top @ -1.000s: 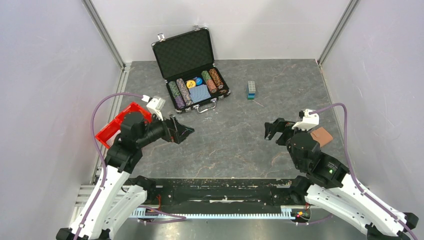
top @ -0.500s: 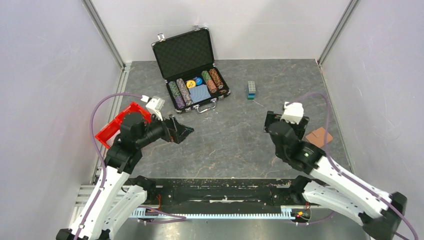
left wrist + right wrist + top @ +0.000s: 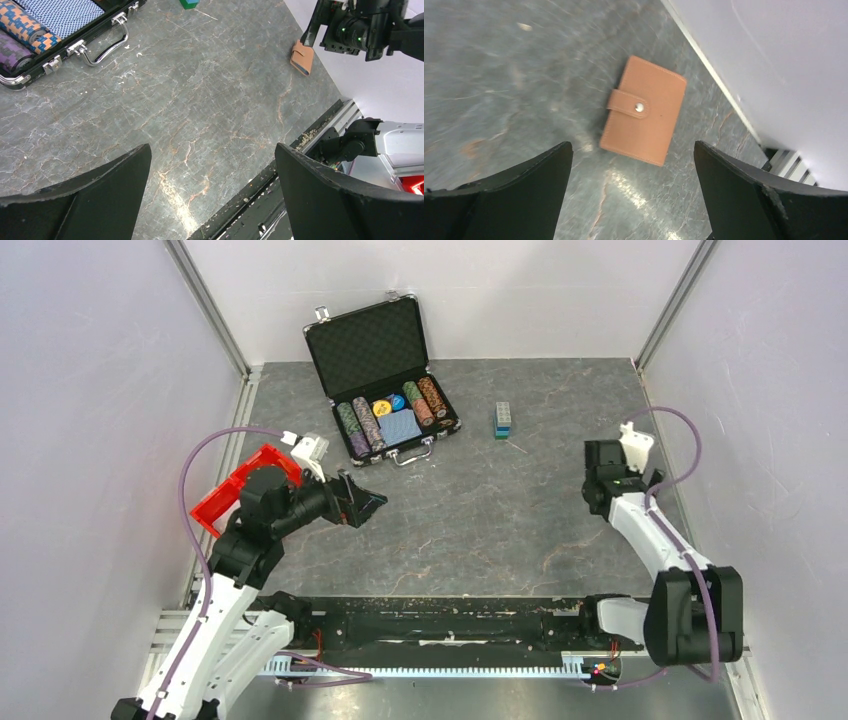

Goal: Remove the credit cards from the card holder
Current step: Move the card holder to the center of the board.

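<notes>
The right pincer (image 3: 632, 146) hangs with its 2 fingers spread wide and nothing between them. Just below and ahead, framed between those fingers, the card holder (image 3: 644, 117) lies flat and closed on the table (image 3: 499, 70), its tab snapped over and a wall close on the right-finger side. No credit cards show; I judge they are inside.

To do this step well, come down square to the holder, grip across its narrow width, and leave the tab free for the other arm.

The left pincer (image 3: 212, 150), also spread and empty, hovers well apart from the holder, which lies far ahead on its right. Ahead and left of it, the open black case (image 3: 365, 348) holds rows of poker chips and 1 blue deck. The red bin (image 3: 225, 495) sits behind it, its contents hidden.
</notes>
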Robot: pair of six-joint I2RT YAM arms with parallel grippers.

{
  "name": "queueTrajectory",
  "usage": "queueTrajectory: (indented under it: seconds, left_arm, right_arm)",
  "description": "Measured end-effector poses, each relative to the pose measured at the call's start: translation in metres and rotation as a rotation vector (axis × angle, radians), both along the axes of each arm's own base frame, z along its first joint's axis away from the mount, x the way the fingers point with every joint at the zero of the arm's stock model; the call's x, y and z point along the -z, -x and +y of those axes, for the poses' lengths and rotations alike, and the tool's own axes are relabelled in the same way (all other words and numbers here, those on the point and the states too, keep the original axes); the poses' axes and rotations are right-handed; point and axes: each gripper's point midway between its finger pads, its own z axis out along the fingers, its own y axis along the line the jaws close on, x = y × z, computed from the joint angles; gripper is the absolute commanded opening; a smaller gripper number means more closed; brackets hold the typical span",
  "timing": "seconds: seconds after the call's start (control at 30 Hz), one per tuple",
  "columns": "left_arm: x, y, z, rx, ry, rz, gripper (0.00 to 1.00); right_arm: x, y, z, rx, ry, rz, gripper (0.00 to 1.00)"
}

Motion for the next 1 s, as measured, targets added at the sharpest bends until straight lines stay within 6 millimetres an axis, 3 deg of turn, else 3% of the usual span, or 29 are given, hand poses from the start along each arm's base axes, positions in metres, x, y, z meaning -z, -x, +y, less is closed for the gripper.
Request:
queueTrajectory:
  seconds: [0.17,0.33,0.57,0.87,1.0]
  left_arm:
    - [0.002,-0.001,-0.001,-0.001,-0.005,0.007,1.0]
    - [0.007,-0.004,-0.001,-0.008,-0.016,0.022,1.0]
    - [0.014,-0.005,0.002,-0.035,-0.04,0.046,1.0]
    - [0.019,-0.008,0.008,-0.074,-0.059,0.057,1.0]
    - [0.018,-0.008,0.009,-0.08,-0.061,0.053,1.0]
  right_arm:
    - [0.05,0.024,-0.038,0.159,-0.136,0.079,0.91]
    - [0.082,0.036,-0.044,0.226,-0.258,0.096,0.95]
    - [0.097,0.026,-0.041,0.242,-0.349,0.064,0.98]
    - [0.101,0.015,-0.039,0.233,-0.404,0.02,0.98]
    - [0.101,0.014,-0.039,0.232,-0.408,0.016,0.93]
